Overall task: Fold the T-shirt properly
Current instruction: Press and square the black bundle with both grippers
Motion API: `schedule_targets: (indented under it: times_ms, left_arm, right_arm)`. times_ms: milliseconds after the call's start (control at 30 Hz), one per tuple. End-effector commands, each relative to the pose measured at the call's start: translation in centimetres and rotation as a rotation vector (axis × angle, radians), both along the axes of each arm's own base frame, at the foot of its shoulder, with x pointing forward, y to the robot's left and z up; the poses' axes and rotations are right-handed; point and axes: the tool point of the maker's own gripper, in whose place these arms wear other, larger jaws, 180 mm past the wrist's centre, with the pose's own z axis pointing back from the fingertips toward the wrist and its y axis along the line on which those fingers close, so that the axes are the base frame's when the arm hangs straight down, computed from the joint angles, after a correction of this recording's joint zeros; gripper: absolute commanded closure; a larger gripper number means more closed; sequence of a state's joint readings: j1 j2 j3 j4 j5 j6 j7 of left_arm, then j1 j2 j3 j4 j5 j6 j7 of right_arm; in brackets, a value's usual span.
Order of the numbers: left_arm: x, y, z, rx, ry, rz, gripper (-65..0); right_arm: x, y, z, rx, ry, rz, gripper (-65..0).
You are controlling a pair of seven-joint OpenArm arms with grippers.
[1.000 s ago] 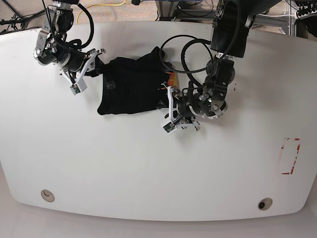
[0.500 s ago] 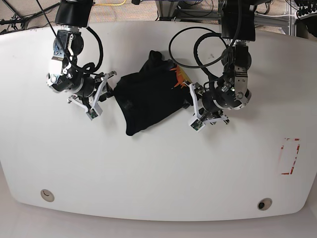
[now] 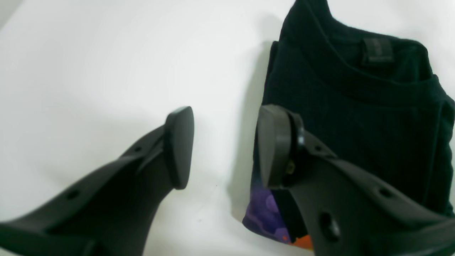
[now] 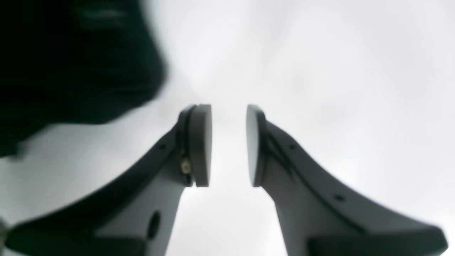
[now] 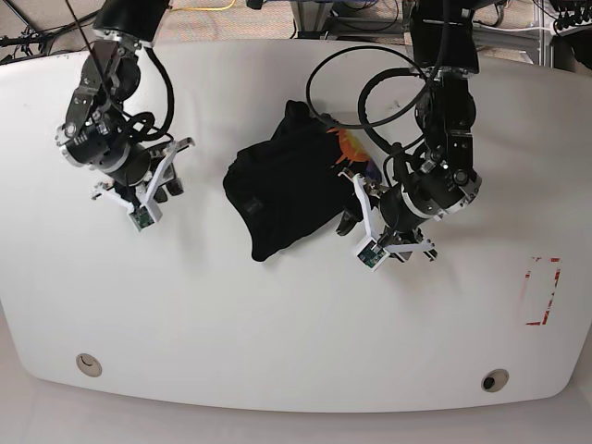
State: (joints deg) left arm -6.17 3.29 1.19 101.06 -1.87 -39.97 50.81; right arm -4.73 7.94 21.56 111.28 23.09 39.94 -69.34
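Note:
The black T-shirt lies in a folded bundle near the table's middle, with orange and purple print peeking out at its right edge. In the left wrist view the T-shirt shows its collar and label, and a purple patch at the near edge. My left gripper is open over bare table, one finger overlapping the shirt's edge; in the base view the left gripper sits just right of the bundle. My right gripper stands narrowly open with nothing between its pads, the blurred shirt off to its upper left. In the base view the right gripper is apart from the cloth.
The white table has a red-outlined rectangle near its right edge and small round holes at the front corners. Black cables loop above the shirt by the left arm.
Both grippers have let go of the shirt and drawn back from it. The right gripper moved away to the left; the bundle shifted right and down and now lies free.

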Motion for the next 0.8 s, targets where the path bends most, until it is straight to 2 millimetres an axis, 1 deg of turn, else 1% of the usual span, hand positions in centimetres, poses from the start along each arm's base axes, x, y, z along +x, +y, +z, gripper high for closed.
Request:
schedule_targets:
  times_ms: [0,100,167,300,367,433,533,600,633,733,767]
  left_arm:
    - [0.6,-0.7,1.5,-0.035,-0.043,-0.006,-26.5]
    - [0.5,-0.8,0.4,-0.038,-0.012,-0.007,-26.5]
    - [0.4,-0.9,-0.6,-0.039,0.019,-0.008,-26.5]
    - [0.2,-1.0,-2.6,-0.041,0.081,-0.009,-26.5]
    - [0.6,-1.2,-2.8,-0.056,0.083,-0.011,-26.5]
    - [0.9,-1.3,-3.3,-0.079,0.086,-0.013,-26.5]
    - [0.5,-1.6,-4.6,-0.108,0.111,-0.013,-26.5]
    - [0.2,-1.5,-5.5,-0.116,0.134,-0.008,-26.5]
    - [0.1,-1.3,-5.7,-0.121,0.14,0.002,-26.5]
    - [-0.2,-0.5,-6.5,-0.127,0.162,0.032,-26.5]
    - [-0.6,-0.2,-6.9,-0.129,0.174,0.04,-26.5]
  right_arm:
    - [-0.6,1.5,0.5,0.083,-0.024,0.001,-15.4]
    - [-2.2,3.1,-0.3,0.165,0.012,0.004,-15.4]
    - [-3.2,4.3,-0.9,0.212,0.037,0.008,-15.4]
    - [-4.7,5.6,-1.9,0.26,0.077,-0.001,-15.2]
    - [-5.1,6.0,-2.2,0.274,0.089,-0.006,-15.2]
    - [-5.2,6.3,-2.2,0.285,0.091,-0.008,-15.2]
    - [-5.2,6.5,-2.2,0.289,0.091,-0.009,-15.2]
    - [-5.1,7.3,-2.1,0.3,0.09,0.007,-15.2]
    - [-5.1,7.6,-2.1,0.302,0.092,0.017,-15.2]
    - [-5.0,7.8,-2.5,0.264,0.102,0.036,-15.2]
    - [-4.5,7.7,-2.5,0.231,0.095,0.04,-15.2]
